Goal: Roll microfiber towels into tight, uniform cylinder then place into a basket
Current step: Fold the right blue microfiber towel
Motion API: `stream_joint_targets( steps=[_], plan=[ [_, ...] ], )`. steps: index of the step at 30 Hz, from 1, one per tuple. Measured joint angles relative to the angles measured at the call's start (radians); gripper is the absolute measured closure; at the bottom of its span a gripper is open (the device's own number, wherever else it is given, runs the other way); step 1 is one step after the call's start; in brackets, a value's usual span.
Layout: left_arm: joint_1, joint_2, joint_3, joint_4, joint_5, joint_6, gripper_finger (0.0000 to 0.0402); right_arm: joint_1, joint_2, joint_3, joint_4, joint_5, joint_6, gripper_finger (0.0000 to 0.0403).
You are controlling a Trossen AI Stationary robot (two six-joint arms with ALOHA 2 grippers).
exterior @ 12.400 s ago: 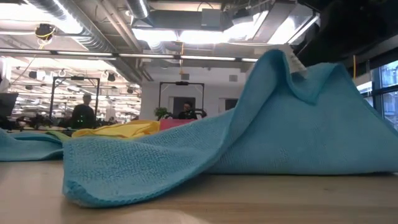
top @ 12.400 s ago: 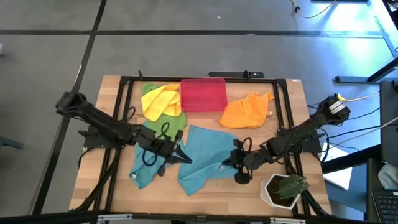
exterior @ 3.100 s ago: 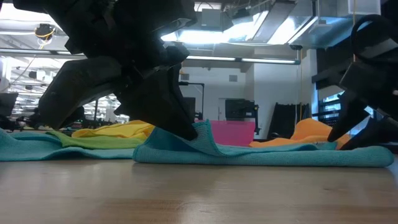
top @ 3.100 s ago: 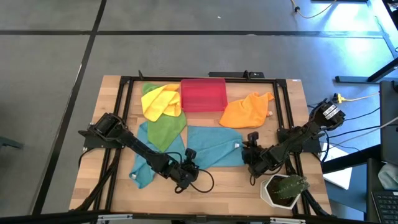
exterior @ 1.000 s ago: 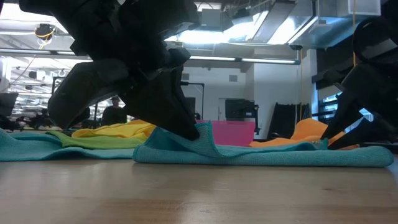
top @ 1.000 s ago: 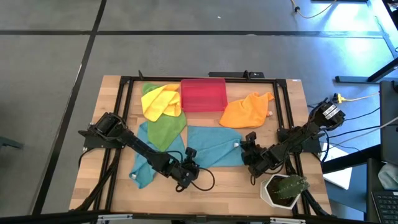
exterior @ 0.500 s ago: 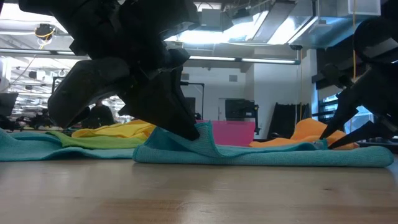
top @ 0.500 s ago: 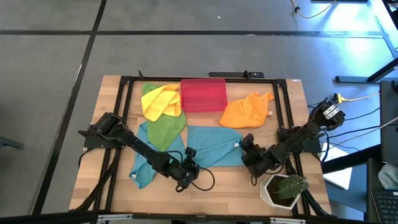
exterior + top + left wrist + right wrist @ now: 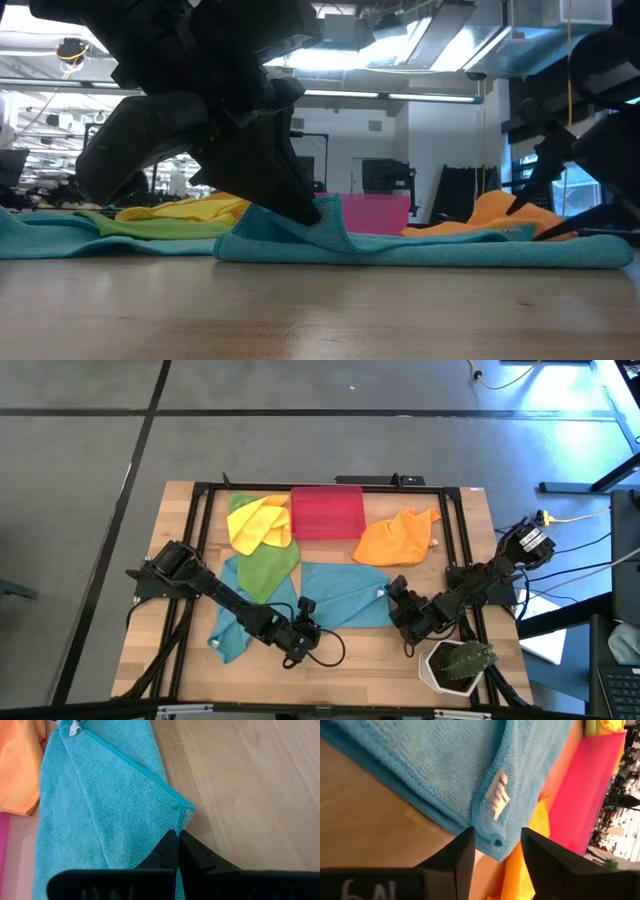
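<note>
You have a pale wooden table [image 9: 460, 540] with a black frame, standing on grey floor; beyond its far edge the low view opens into a big lit workshop with ceiling ducts. A white pot with a cactus [image 9: 458, 664] sits just beside your right arm's elbow side.

Your left arm reaches low across the table, and the left gripper [image 9: 303, 632] is pressed shut on the near left corner of the folded teal towel [image 9: 345, 595]; its fingers [image 9: 176, 851] meet tip to tip on the cloth, which is pinched up into a small ridge.

Your right arm comes in from the right edge, and the right gripper [image 9: 395, 600] sits at the towel's right corner with its fingers [image 9: 462, 851] spread apart, the labelled corner lying between them, not clamped.

Beyond both grippers, toward the far edge, is the red-pink basket [image 9: 326, 512]. The yellow towel [image 9: 256, 523] and green towel [image 9: 262, 568] lie beyond the left gripper, the second teal towel [image 9: 228, 630] just beside that arm, and the orange towel [image 9: 395, 537] just beyond the right gripper.
</note>
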Motion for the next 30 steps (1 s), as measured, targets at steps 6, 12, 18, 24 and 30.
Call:
stream_joint_targets(
  steps=[6, 12, 18, 24, 30],
  plan=[
    [0.0, 0.0, 0.0, 0.0, 0.0, 0.0, 0.0402, 0.0, 0.0, 0.0, -0.003, -0.011, -0.016, 0.024],
    [0.0, 0.0, 0.0, 0.0, 0.0, 0.0, 0.0401, -0.021, -0.001, 0.001, -0.018, -0.053, -0.045, 0.0259],
    [0.0, 0.0, 0.0, 0.0, 0.0, -0.003, 0.0401, -0.052, -0.001, 0.001, -0.022, -0.07, -0.093, 0.0265],
    [0.0, 0.0, 0.0, 0.0, 0.0, -0.003, 0.0401, -0.057, -0.001, 0.0, -0.003, -0.069, -0.117, 0.0271],
    [0.0, 0.0, 0.0, 0.0, 0.0, -0.003, 0.0401, -0.057, -0.001, 0.0, -0.001, -0.065, -0.118, 0.0316]
  ],
)
